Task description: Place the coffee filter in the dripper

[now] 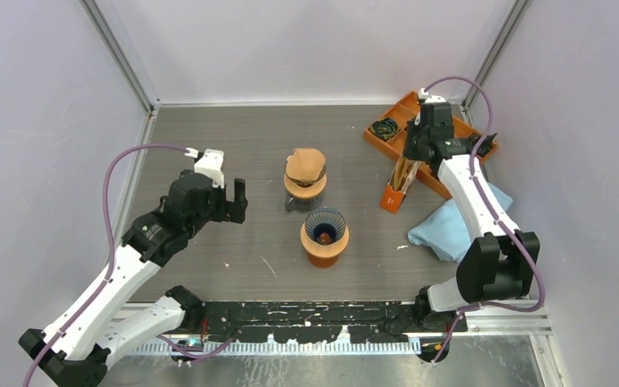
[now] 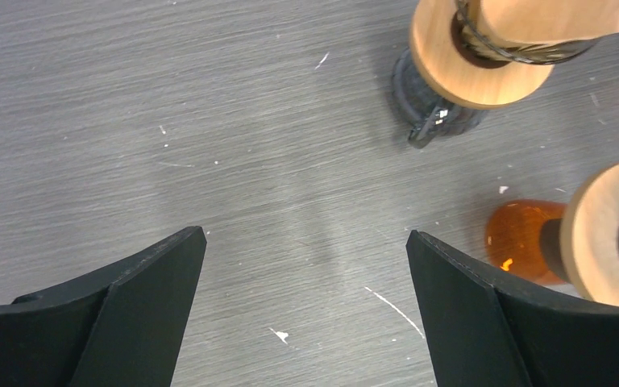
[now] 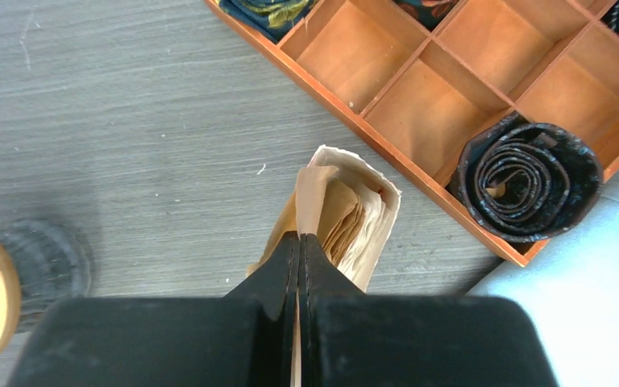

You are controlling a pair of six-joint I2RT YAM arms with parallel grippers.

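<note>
My right fingers [image 3: 293, 260] are pressed together on the top edge of a brown coffee filter [image 3: 322, 205], which sits with the rest of the stack in its open carton [image 3: 383, 193]. The carton stands toward the far right corner of the bench [image 1: 226, 153], just beside the near side of the orange tray [image 3: 387, 89]. I am over it from above because the filters stand on edge and only their tops offer a hold. Whether I have one sheet or several I cannot tell. The filter has not left the carton.

The dripper [image 1: 325, 230] I judge to be the target stands mid-bench on an orange jug [image 2: 524, 238], its ribbed cone bare. The far dripper [image 1: 305, 169] just behind it already has paper in it.

My left fingers [image 1: 238, 197] are spread wide with nothing between them, hanging over bare bench left of both drippers. I reckon that keeps them out of the way, yet near enough to steady the dripper. The next move, I think, should be a straight lift, so the neighbouring sheets don't come along.
</note>
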